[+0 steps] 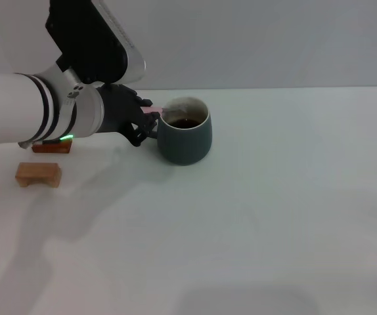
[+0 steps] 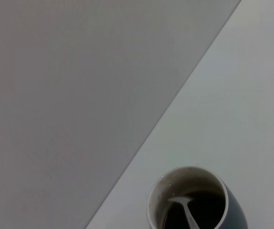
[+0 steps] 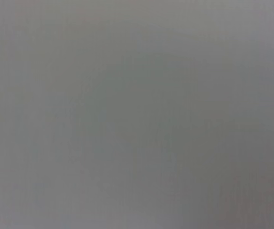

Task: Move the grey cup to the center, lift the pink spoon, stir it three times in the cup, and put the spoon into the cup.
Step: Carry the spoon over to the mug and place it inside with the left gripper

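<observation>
The grey cup (image 1: 186,142) stands on the white table, left of the middle and towards the back, with dark liquid inside. My left gripper (image 1: 148,115) is right beside the cup's left rim. It is shut on the pale pink handle of the pink spoon (image 1: 155,110), which slants over the rim into the cup. In the left wrist view the cup (image 2: 234,211) is seen from above, with the spoon's metal bowl (image 2: 186,209) above the dark liquid. The cup's handle is hidden. My right gripper is out of view.
A reddish-brown block (image 1: 52,148) lies partly under my left arm at the left. A tan wooden block (image 1: 38,174) lies just in front of it. The white table (image 1: 274,216) stretches to the right and front. A grey wall stands behind.
</observation>
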`<state>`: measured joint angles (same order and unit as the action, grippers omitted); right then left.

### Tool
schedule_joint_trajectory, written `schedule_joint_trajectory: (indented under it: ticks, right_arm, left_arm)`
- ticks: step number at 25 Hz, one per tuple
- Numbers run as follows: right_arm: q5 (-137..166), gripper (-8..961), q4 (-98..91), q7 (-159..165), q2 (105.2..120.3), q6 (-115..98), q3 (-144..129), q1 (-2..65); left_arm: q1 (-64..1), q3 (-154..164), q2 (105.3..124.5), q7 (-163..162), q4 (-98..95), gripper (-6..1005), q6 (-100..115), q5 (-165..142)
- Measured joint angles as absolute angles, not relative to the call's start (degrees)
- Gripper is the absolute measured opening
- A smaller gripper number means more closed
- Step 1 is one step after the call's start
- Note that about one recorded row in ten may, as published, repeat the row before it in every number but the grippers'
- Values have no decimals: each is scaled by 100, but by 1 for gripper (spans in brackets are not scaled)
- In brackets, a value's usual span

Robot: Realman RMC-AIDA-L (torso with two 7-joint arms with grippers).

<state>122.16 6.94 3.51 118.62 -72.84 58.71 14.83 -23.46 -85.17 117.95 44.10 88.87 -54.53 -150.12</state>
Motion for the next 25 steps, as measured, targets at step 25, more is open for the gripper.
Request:
schedule_joint_trajectory:
  ticks: [25]
  right_arm:
    - [12217,-1,632,351,11856,-7241,5835,1479]
  left_arm:
    - [-3081,-8358,11842,4420,7969,202,-5303,-14958]
